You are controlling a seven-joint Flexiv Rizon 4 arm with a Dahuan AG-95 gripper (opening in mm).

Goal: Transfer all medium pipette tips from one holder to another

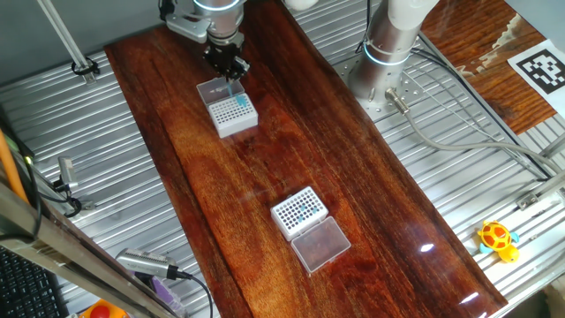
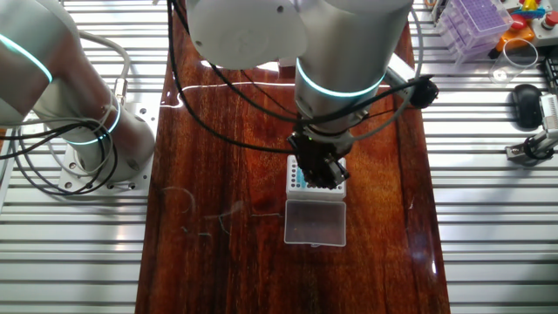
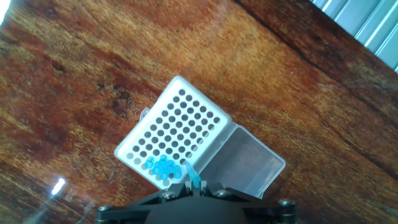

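My gripper [image 1: 229, 67] hangs just above the far white holder [image 1: 235, 113] and is shut on one teal-blue medium pipette tip [image 3: 193, 173], which points down over the holder's edge near its lid. In the hand view my gripper [image 3: 194, 185] sits at the bottom edge. This holder [image 3: 177, 124] has a small cluster of blue tips [image 3: 161, 166] in one corner; its other holes are empty. The near holder [image 1: 298, 210] holds several blue tips [image 1: 305, 208]. In the other fixed view my gripper [image 2: 321, 171] covers much of the far holder [image 2: 296, 180].
Each holder has a clear lid folded open beside it [image 1: 321, 243] [image 3: 245, 163] [image 2: 316, 222]. The robot's base [image 1: 388, 44] stands at the right of the wooden board. A yellow toy [image 1: 497, 238] and cables lie on the metal table [image 1: 494, 203].
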